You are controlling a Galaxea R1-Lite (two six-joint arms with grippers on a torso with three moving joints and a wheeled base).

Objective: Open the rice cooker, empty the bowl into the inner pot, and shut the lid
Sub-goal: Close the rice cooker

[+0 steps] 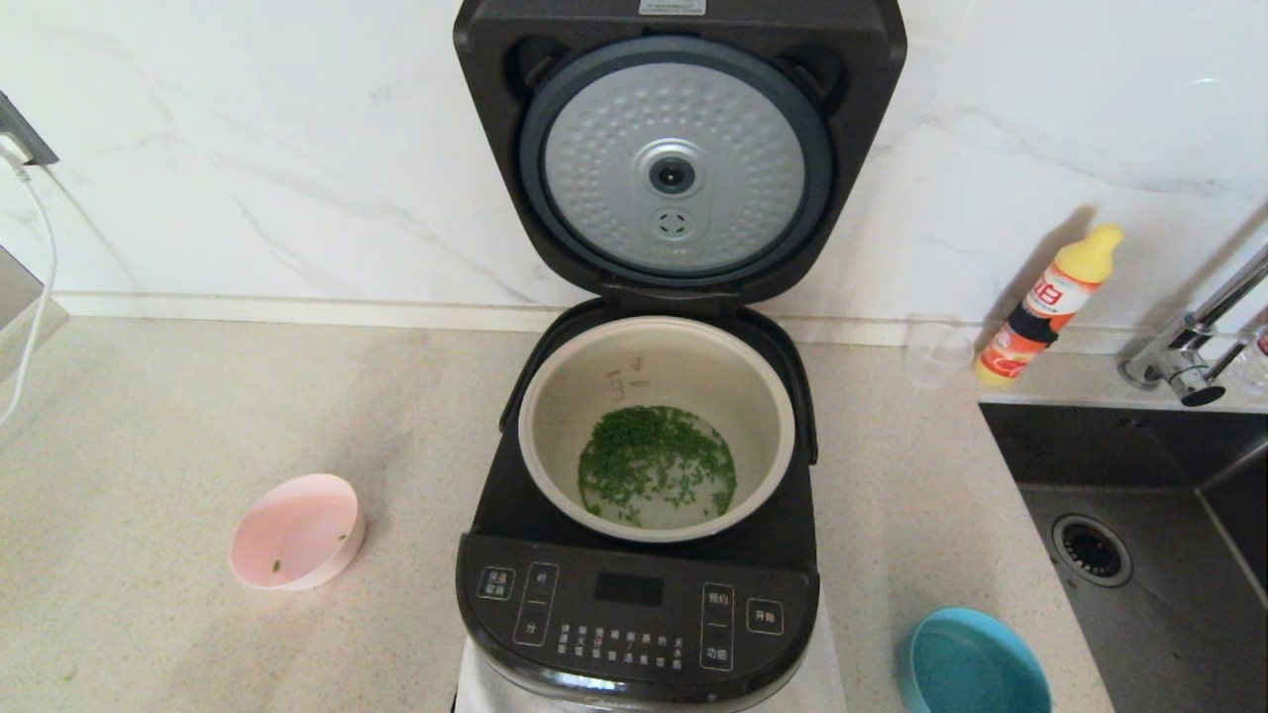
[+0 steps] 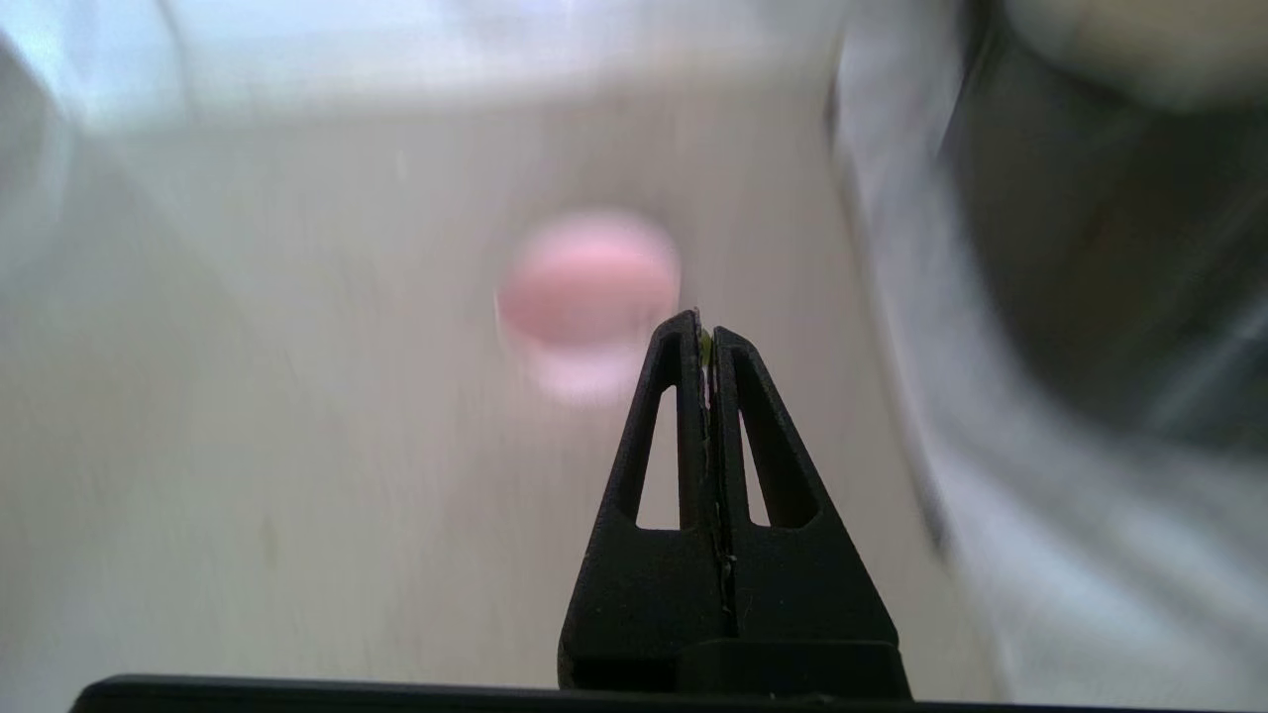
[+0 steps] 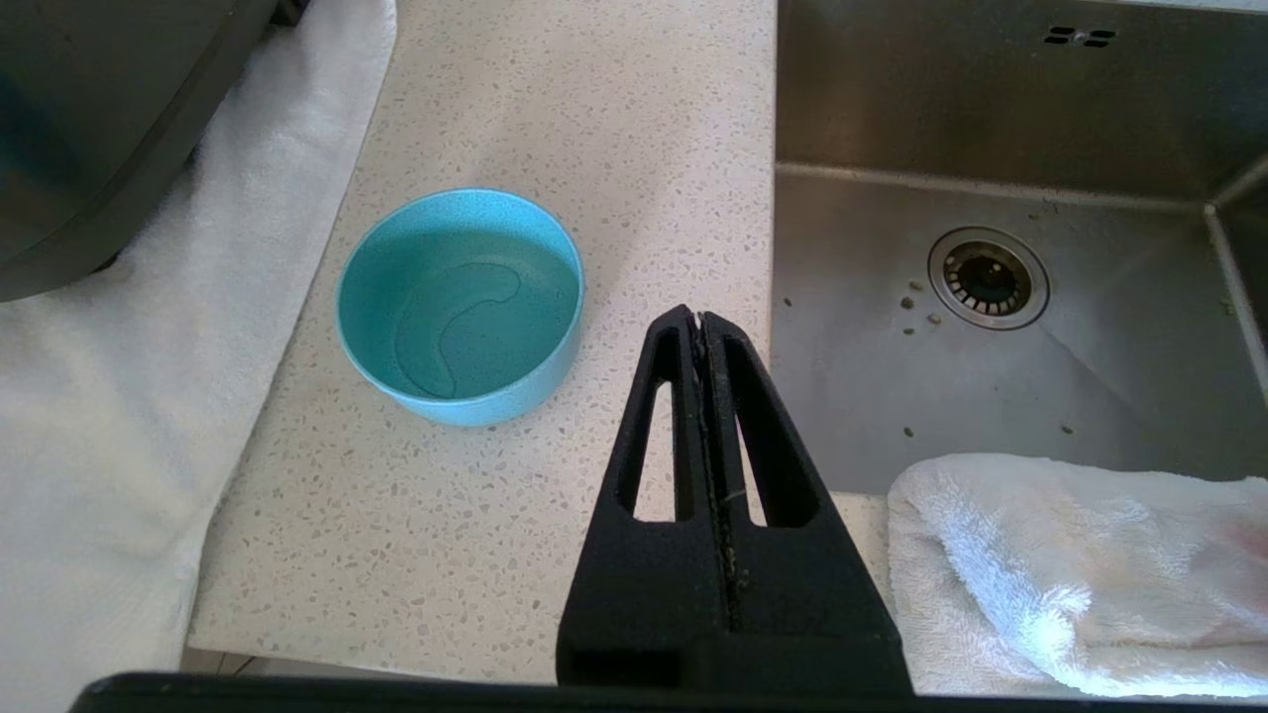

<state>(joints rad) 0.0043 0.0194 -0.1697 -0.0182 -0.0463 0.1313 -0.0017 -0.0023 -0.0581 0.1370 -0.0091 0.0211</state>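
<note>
The black rice cooker (image 1: pixel 634 614) stands at the middle front with its lid (image 1: pixel 676 158) swung upright, dimpled silver disc facing me. The pale inner pot (image 1: pixel 656 374) holds green bits in a little water. A pink bowl (image 1: pixel 295 533) sits left of the cooker with a few green specks inside; it shows blurred in the left wrist view (image 2: pixel 588 287). A blue bowl (image 1: pixel 976 662) sits at the front right, holding a little water in the right wrist view (image 3: pixel 459 302). My left gripper (image 2: pixel 704 332) is shut with a tiny green speck at its tips. My right gripper (image 3: pixel 699 319) is shut and empty. Neither shows in the head view.
A steel sink (image 1: pixel 1169 584) with a tap (image 1: pixel 1184 361) is at the right. A yellow-capped bottle (image 1: pixel 1050 302) and a clear cup (image 1: pixel 936 352) stand by the wall. A white towel (image 3: pixel 1080 564) drapes the sink's edge; another (image 3: pixel 109 416) lies under the cooker. A cable (image 1: pixel 35 287) hangs at far left.
</note>
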